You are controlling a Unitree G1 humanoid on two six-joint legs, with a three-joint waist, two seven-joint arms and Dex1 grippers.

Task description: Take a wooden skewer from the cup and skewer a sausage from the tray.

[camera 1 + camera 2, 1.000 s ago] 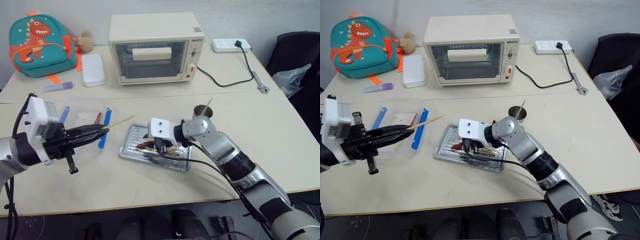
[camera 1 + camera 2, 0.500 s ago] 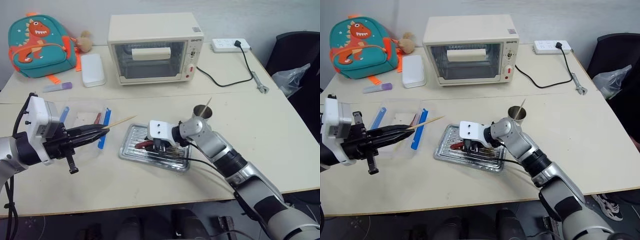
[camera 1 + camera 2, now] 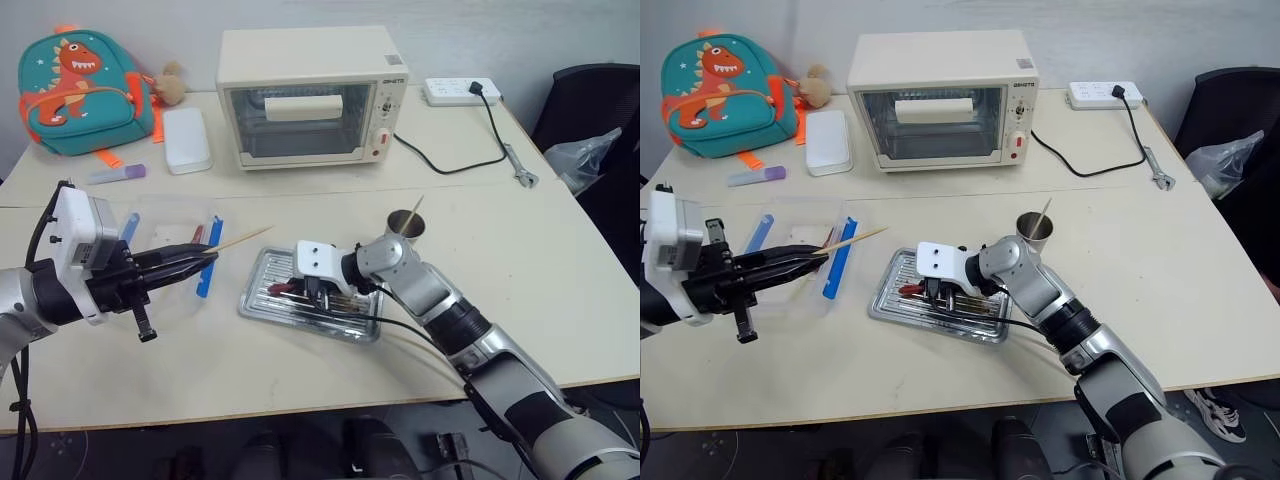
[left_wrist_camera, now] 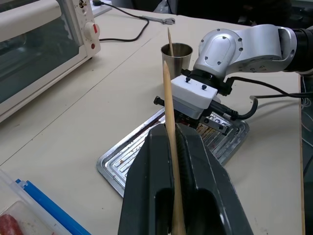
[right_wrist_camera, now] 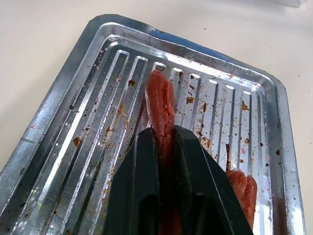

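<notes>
Standing at the far side of the table (image 3: 560,290), a cream toaster oven (image 3: 312,95) is seen, with a teal dinosaur backpack (image 3: 85,90) off to its left and a white power strip (image 3: 460,91) to its right. A clear plastic box with blue clips (image 3: 170,250) is placed near the left edge, and the tray (image 3: 262,300) is set just to its right, near the middle of the table. The cup (image 3: 404,224) is stood just beyond the tray's far right corner, with another stick leaning in it.

The right gripper (image 5: 165,147) is lowered into the tray, and its two fingers are closed narrowly around the sausage (image 5: 161,105), which is gripped at one end while the rest is laid along the ridged bottom. A second sausage (image 5: 242,188) is lying in the tray close beside that gripper.

The left gripper (image 3: 200,260) is held above the plastic box, apart from the tray. Its jaws are clamped tight on the wooden skewer (image 3: 240,240), whose pointed end is aimed toward the tray and the right gripper.
</notes>
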